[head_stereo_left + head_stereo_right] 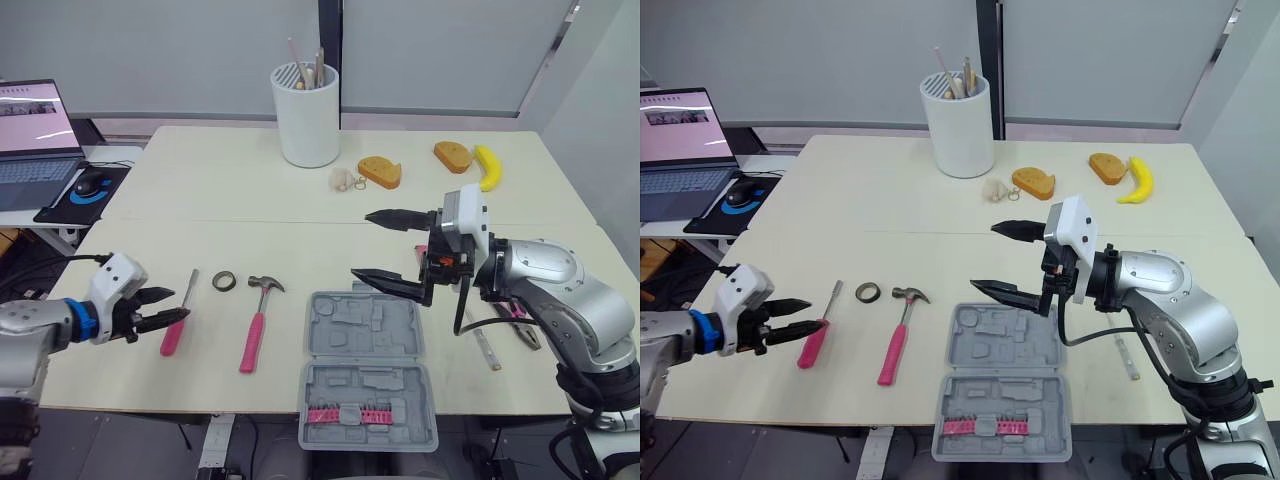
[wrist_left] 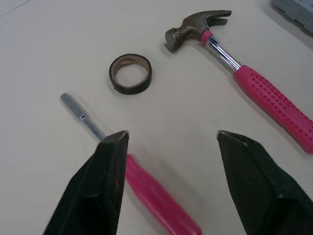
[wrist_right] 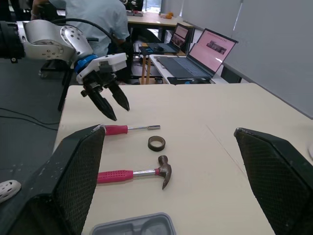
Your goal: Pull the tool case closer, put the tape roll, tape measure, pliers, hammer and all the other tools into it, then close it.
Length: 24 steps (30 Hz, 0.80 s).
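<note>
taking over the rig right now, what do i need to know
Left gripper: jaws open, low over the screwdriver.
Right gripper: jaws open, empty, raised above the table behind the tool case.
Tool case: open, at the table's front edge.
Tape roll and hammer: on the table, left of the case.
Done: case looks pulled close.
Left: load these tools, close the case.
</note>
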Tool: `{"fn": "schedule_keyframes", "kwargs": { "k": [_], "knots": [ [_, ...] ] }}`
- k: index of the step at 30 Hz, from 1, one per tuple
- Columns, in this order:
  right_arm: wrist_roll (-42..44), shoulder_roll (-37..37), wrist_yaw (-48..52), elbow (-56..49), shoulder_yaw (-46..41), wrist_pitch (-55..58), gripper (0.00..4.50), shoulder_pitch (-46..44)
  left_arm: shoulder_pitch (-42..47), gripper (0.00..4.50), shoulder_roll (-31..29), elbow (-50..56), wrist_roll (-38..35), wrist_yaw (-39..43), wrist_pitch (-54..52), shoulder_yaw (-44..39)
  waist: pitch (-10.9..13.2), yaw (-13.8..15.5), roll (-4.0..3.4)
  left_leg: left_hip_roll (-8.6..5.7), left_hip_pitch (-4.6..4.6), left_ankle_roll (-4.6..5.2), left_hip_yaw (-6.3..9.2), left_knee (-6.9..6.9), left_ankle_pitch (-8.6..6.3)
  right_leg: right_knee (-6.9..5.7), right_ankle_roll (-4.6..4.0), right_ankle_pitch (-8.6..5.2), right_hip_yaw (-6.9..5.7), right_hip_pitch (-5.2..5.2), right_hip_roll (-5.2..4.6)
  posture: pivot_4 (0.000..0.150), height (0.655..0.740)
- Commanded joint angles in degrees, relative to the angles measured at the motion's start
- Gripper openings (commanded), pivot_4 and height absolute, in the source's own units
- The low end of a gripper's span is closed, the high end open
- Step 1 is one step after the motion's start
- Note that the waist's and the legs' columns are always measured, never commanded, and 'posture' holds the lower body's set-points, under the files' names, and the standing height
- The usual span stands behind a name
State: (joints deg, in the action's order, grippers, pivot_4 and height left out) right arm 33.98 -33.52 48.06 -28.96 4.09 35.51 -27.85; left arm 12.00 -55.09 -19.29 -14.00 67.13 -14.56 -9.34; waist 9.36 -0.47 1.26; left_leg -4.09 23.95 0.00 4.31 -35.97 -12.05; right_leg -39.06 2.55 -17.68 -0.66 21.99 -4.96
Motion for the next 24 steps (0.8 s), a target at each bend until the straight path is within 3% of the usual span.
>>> {"fn": "schedule_keyframes", "kwargs": {
  "k": [1,14,24],
  "knots": [
    [0.3,0.0,-1.1,-2.5,-1.0,-0.7,4.5,-0.2,5.0,1.94,0.8,-5.7,3.4,1.3,4.8,3.9,0.0,-0.1,0.0,0.0,0.0,0.0,0.0,0.0,0.0,-0.02,0.0,0.0,0.0,0.0,0.0,0.15,0.74],
    [-0.7,-1.0,-4.3,-5.0,-1.4,0.1,4.5,1.9,23.1,1.94,9.3,-31.9,16.1,-4.4,23.0,14.3,0.0,-0.6,0.05,-0.1,0.02,0.01,0.0,-0.09,0.01,-0.09,0.1,0.06,-0.03,-0.25,0.05,0.15,0.74],
    [-0.2,-1.4,-5.5,-6.9,-1.6,1.4,4.5,2.4,28.8,1.94,12.2,-42.4,21.5,-8.9,25.3,17.1,0.0,-1.3,0.08,-0.15,0.02,0.02,0.01,-0.1,0.01,-0.23,0.12,0.06,-0.06,-0.21,0.09,0.15,0.74]
  ]
}}
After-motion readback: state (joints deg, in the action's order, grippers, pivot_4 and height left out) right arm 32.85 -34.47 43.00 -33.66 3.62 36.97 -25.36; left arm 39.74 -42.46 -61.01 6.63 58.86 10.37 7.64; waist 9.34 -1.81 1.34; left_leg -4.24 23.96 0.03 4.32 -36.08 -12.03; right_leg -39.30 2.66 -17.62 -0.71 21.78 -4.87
